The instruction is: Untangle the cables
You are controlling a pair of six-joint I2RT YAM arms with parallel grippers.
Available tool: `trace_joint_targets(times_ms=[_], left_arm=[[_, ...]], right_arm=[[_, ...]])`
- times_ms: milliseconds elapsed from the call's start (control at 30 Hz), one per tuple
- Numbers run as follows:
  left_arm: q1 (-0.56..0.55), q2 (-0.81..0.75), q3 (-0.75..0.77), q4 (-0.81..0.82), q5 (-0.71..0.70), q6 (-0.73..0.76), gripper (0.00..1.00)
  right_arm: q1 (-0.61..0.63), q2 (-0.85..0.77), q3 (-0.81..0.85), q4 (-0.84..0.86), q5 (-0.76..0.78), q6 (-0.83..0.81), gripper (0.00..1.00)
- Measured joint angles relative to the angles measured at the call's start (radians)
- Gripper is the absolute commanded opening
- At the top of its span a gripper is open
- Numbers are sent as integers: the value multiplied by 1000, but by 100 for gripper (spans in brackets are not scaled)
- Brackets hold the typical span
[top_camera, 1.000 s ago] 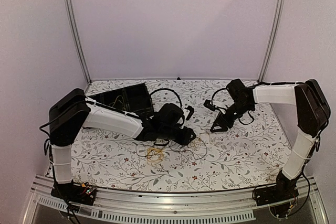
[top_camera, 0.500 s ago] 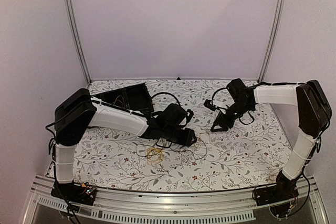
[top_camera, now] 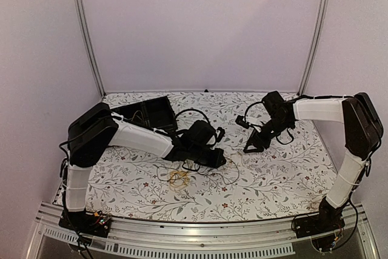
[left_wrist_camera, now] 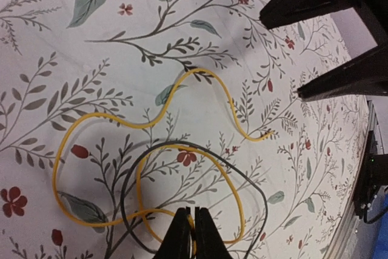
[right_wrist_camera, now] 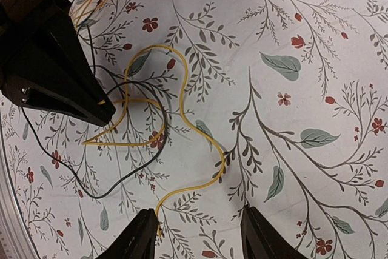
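A yellow cable (left_wrist_camera: 197,69) snakes in loose loops over the flowered tabletop, and a thin black cable (left_wrist_camera: 181,142) loops across it. My left gripper (left_wrist_camera: 193,211) is shut on a strand of the yellow cable where the loops cross. The right wrist view shows the same yellow cable (right_wrist_camera: 222,163) and black cable (right_wrist_camera: 125,178). My right gripper (right_wrist_camera: 199,210) stands open just above the table, with the yellow cable's free end beside its left finger (right_wrist_camera: 145,235). From above, the left gripper (top_camera: 221,161) and right gripper (top_camera: 250,147) point at each other mid-table. A small yellow coil (top_camera: 177,178) lies nearer the front.
A black open box (top_camera: 148,113) sits at the back left, behind the left arm. Thick black arm cables arch over both wrists. The left gripper's body (right_wrist_camera: 54,71) fills the upper left of the right wrist view. Side walls and a metal rail (top_camera: 182,235) bound the table.
My left gripper has closed on the yellow cable, and the left arm's shoulder has shifted slightly right. The right arm has barely moved.
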Motion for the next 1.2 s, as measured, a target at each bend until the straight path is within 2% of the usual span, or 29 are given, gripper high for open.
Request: trace_joint_targets(times_ms=[200,400,500,567,700,1000,1100,1200], left_arm=[[2,-110,-49,23,5,87,0],[23,-367,-32,14,0,216,0],[46,-438,29,-1,7,255,0],[58,-455,81,-23,10,273,0],[64,-465,135,-60,21,289,0],[65,-466,212,-138,47,290,0],[65,-466,219,-139,62,290,0],[65,-466,219,-149,77,288,0]], right_arm=[[0,0,0,0,-1,-2,52],[0,-87,1,20,-28,-1,70],[0,-193,8,60,-77,-7,73],[2,-249,51,72,-119,-9,73],[11,-260,155,109,-189,-3,74],[68,-261,172,150,-287,43,74],[71,-261,179,170,-304,76,71],[71,-258,196,182,-344,110,62]])
